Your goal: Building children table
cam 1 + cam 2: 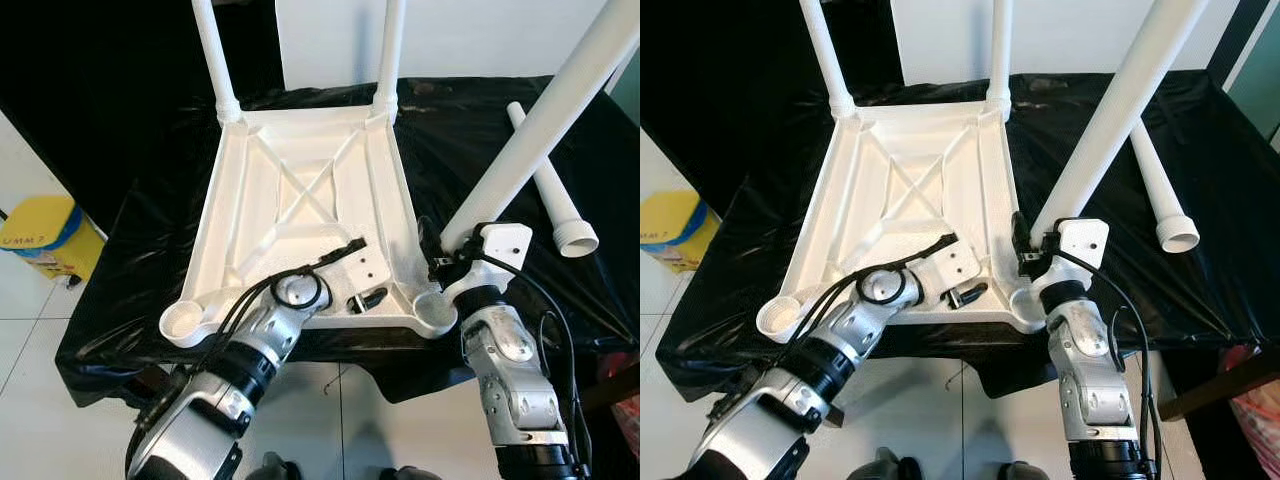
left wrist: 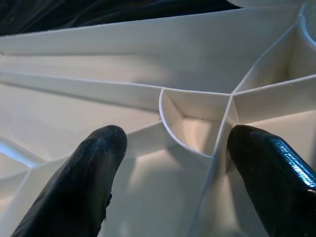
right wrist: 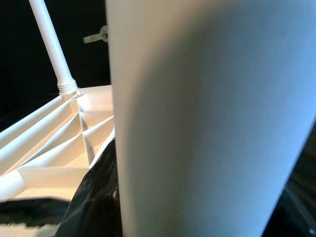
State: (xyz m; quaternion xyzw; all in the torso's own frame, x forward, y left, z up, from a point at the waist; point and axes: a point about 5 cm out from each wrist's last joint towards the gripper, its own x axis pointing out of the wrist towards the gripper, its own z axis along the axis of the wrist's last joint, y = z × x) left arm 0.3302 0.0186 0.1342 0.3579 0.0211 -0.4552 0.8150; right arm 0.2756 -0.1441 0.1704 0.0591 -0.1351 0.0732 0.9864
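At lower centre of the left eye view, the left gripper [image 1: 365, 298] rests spread inside the upturned white tabletop [image 1: 300, 190] on the black-draped bench [image 1: 150, 220], pinching nothing. The right gripper [image 1: 447, 258], lower right, is clamped on a tilted white leg [image 1: 540, 125] beside the near-right socket [image 1: 436, 308].

A thick white leg [image 3: 207, 123] looms close, beside the upturned tabletop [image 3: 54, 143] with another upright leg [image 3: 52, 49].

Both fitted legs [image 1: 212, 50] run past the top edge
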